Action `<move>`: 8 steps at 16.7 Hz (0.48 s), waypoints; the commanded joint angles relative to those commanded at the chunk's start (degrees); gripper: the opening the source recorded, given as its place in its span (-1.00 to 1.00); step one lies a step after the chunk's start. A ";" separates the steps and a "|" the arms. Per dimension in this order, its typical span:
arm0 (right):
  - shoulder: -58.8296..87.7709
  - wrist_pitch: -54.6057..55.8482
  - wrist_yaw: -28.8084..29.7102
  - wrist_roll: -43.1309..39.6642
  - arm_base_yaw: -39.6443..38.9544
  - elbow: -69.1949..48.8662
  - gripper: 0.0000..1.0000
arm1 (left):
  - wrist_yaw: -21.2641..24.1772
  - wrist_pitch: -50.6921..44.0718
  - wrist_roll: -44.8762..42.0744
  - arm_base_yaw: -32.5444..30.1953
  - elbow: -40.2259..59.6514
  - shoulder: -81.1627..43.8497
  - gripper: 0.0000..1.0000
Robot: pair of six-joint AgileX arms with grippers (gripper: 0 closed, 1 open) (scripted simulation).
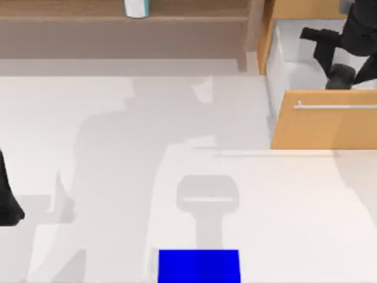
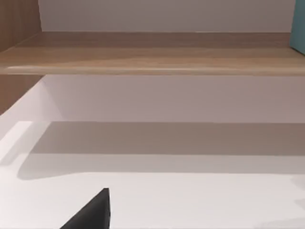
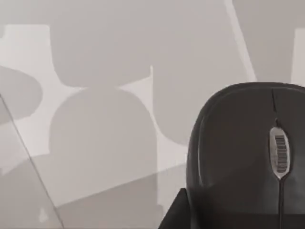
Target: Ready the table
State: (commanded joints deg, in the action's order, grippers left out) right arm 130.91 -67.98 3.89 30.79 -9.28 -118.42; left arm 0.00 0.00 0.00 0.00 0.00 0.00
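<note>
Fingers of the right arm (image 1: 340,75) are down inside the open drawer at the upper right of the top view. They are clenched on the mouse. Left fingers (image 2: 93,214) sit at the left edge of that frame, idle above the surface, and their state cannot be told.

Worktop (image 1: 88,147): fills most of the top view, from the left edge to the right and down to the bottom edge. Judged rigid, heavy and fixed, it is not a part to grip. Its matte white face looks smooth, so parts set on it may slide. Lower them flat rather than drop them.

Shelf (image 1: 70,23): brown wood, along the upper edge.

Cabinet (image 1: 324,127): upper right, drawer pulled open.

Pad (image 1: 199,266): blue, flat on the worktop at bottom centre.

Mouse (image 3: 243,157): dark, held between the right fingers, lifted off the drawer floor. Judged light, hard and slick. Grip it across the two long sides, clear of the wheel.

Cup (image 1: 136,7): on the shelf, upper centre-left.
</note>
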 joint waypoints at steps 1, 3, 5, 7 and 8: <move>-2.03 0.40 0.03 0.67 -0.61 0.63 -1.00 | 0.00 0.00 0.00 0.00 0.00 0.00 1.00; -6.15 1.69 0.00 2.40 -2.47 1.99 -1.00 | 0.00 0.00 0.00 0.00 0.00 0.00 1.00; -10.11 3.47 -0.15 4.63 -5.28 3.68 -1.00 | 0.00 0.00 0.00 0.00 0.00 0.00 1.00; -13.69 5.41 -0.38 7.21 -8.87 5.89 -1.00 | 0.00 0.00 0.00 0.00 0.00 0.00 1.00; -15.24 6.35 -0.51 8.62 -10.96 7.28 -1.00 | 0.00 0.00 0.00 0.00 0.00 0.00 1.00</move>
State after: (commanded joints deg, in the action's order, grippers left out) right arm 115.67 -61.63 3.38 39.42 -20.24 -111.13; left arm 0.00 0.00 0.00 0.00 0.00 0.00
